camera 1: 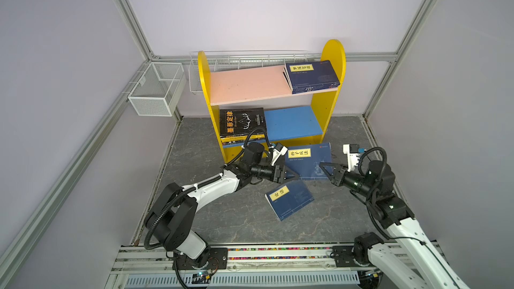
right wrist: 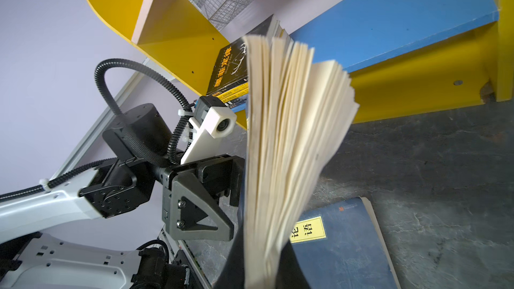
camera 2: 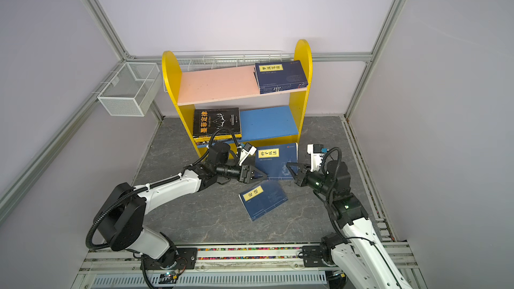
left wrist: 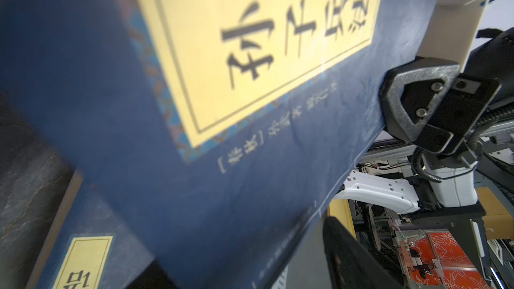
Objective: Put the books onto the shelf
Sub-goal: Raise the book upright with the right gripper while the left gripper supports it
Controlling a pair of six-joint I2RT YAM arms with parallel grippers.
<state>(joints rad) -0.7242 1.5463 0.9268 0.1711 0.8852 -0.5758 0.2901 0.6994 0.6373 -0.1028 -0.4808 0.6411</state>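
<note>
Top views both show two arms, two wire baskets and one shelf (camera 1: 331, 101) with two boards, a pink board (camera 1: 247, 84) above a blue board (camera 1: 292, 123). Books sit in four places:

- **Navy stack:** a navy stack (camera 1: 313, 75) lies flat at the right end of the pink board. The number of books in it is not clear.
- **Black-topped stack:** a black-topped stack (camera 1: 242, 122) lies at the left end of the blue board, also uncounted.
- **Flat book:** one flat book (camera 1: 290, 201) lies on the table (camera 1: 222, 218).
- **Held book:** one held book (camera 1: 308, 162) hangs just in front of the shelf's foot.

The held book is navy, with its yellow-labelled cover turned up toward the top camera. Its long axis runs across the shelf front from one arm to the other, with the label end toward the left arm. It is off the table and tilted.

The right gripper (camera 1: 322, 166) is clamped on the book's right end, and in the right wrist view the cream pages (right wrist: 278, 134) fan out from that grip. The left gripper (camera 1: 294, 175) is at the near left corner with its jaws apart. Whether its fingers press the cover cannot be told. In the left wrist view the cover (left wrist: 167, 162) fills most of the picture.

The flat book lies diagonally, label end toward the rear left, just in front of the held book and near the left gripper.
</note>
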